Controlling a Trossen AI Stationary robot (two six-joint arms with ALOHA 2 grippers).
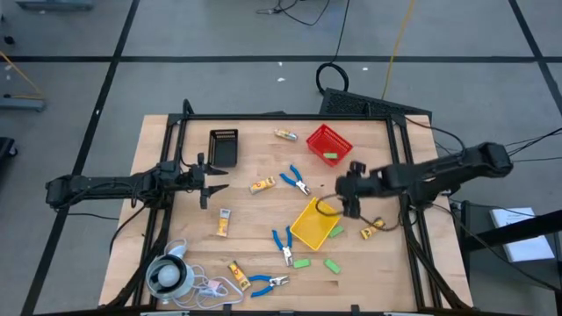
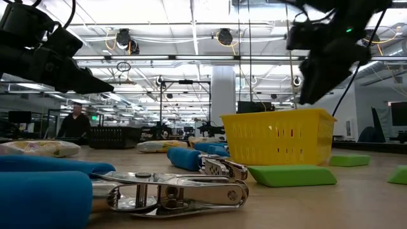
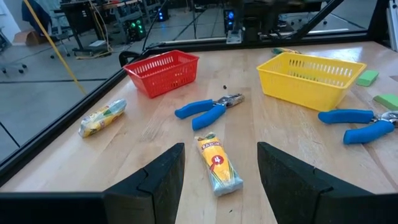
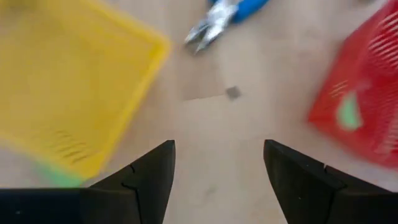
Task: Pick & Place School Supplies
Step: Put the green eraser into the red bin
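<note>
1. Wooden table (image 1: 255, 219), littered with supplies; three bins stand on it: red bin (image 1: 329, 145), yellow bin (image 1: 313, 224), black bin (image 1: 224, 147).
2. Right gripper (image 1: 349, 195): in the air between the red and yellow bins, fingers apart, nothing between them. Its wrist view is smeared, so the arm is likely moving.
3. Left gripper (image 1: 213, 181): waits near the black bin, fingers apart and empty, facing a packet (image 3: 219, 163).
4. Pliers, blue-handled, metal-nosed: one pair (image 1: 296, 181) between the grippers, one (image 1: 283, 245) just beside the yellow bin, one (image 1: 267, 283) at the near edge.
5. Packets, yellow-orange, short, crinkled: one (image 1: 262, 185) mid-table, one (image 1: 224, 221) toward the left arm, one (image 1: 238, 274) near the front, one (image 1: 284, 134) beside the red bin, one (image 1: 371, 230) under the right arm.
6. Green blocks, flat, bright: one (image 1: 330, 157) already inside the red bin, one (image 1: 337, 232) against the yellow bin, two (image 1: 301, 262) (image 1: 332, 265) loose in front of it.
7. White round object with cord (image 1: 167, 276): front left corner, not a supply.
8. Risks, as judged: the right gripper hangs close to both bins, so a careless descent could knock or shove a light bin; the splayed pliers handles could slip or pivot in a narrow pinch; the slick packets may squirm out; the block touching the yellow bin leaves little finger room.
</note>
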